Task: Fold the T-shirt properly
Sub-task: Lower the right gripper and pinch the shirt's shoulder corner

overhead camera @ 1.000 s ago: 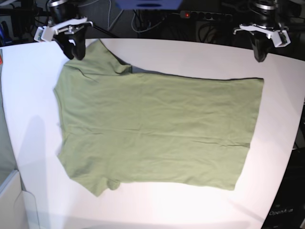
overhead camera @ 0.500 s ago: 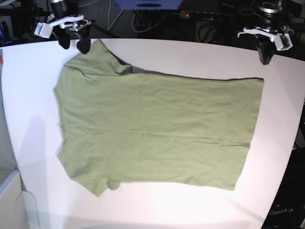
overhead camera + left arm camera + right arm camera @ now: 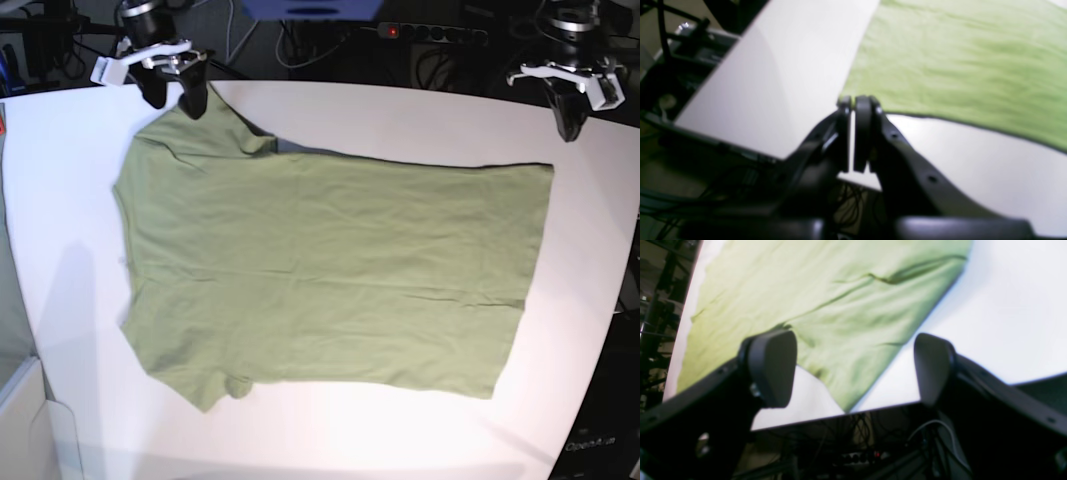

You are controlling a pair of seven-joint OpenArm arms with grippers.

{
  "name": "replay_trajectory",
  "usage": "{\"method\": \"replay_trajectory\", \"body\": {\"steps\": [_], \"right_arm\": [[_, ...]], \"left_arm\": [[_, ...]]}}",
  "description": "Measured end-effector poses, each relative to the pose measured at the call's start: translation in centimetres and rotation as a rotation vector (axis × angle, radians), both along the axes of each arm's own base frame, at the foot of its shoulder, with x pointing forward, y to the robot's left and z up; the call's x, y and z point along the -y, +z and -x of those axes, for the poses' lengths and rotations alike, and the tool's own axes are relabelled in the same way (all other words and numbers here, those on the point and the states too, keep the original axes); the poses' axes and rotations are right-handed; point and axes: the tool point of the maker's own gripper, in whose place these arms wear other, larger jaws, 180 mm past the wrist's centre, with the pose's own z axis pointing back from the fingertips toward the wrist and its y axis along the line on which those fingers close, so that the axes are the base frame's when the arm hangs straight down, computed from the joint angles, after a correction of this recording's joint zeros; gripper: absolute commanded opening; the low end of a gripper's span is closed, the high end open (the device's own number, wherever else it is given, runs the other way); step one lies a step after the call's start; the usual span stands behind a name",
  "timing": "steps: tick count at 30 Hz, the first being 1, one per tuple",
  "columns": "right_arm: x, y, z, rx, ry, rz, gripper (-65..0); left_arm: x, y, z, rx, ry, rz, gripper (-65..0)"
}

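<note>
The olive-green T-shirt (image 3: 320, 270) lies spread flat on the white table (image 3: 400, 110), sleeves at the left and hem at the right. My right gripper (image 3: 175, 103) hovers open over the far sleeve's tip, holding nothing. In the right wrist view its fingers (image 3: 773, 366) stand wide apart above the T-shirt (image 3: 823, 306), right gripper (image 3: 853, 370). My left gripper (image 3: 570, 130) is shut above bare table, just beyond the hem's far corner. In the left wrist view the left gripper (image 3: 853, 101) has its pads together with no cloth between them; the T-shirt (image 3: 957, 60) lies behind it.
Cables and a power strip (image 3: 430, 32) lie behind the table's far edge. A pale box (image 3: 20, 420) stands off the near left corner. The table's right edge drops away close to the hem.
The right gripper has opened wide off the far sleeve and shifted a little rightward. The left gripper, still shut, has drifted right, away from the hem corner. The T-shirt has not moved.
</note>
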Motion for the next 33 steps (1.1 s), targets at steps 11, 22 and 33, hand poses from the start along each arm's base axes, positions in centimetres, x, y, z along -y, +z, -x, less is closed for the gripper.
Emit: {"method": "replay_trajectory", "body": {"steps": [11,22,33], "right_arm": [[-1.7,-0.3,-0.2,0.006,0.025,-0.039,-13.2],[-1.9,-0.5,-0.8,0.002,0.041,-0.036,-28.0],[-1.7,-0.8,-1.2,-0.017,0.074,-0.017,-52.4]], "left_arm": [[0.0,-0.1,0.0,-0.004,0.000,0.000,-63.4],[0.0,-0.1,0.1,-0.005,0.000,0.000,-63.4],[0.0,-0.1,0.1,-0.005,0.000,0.000,-63.4]]}}
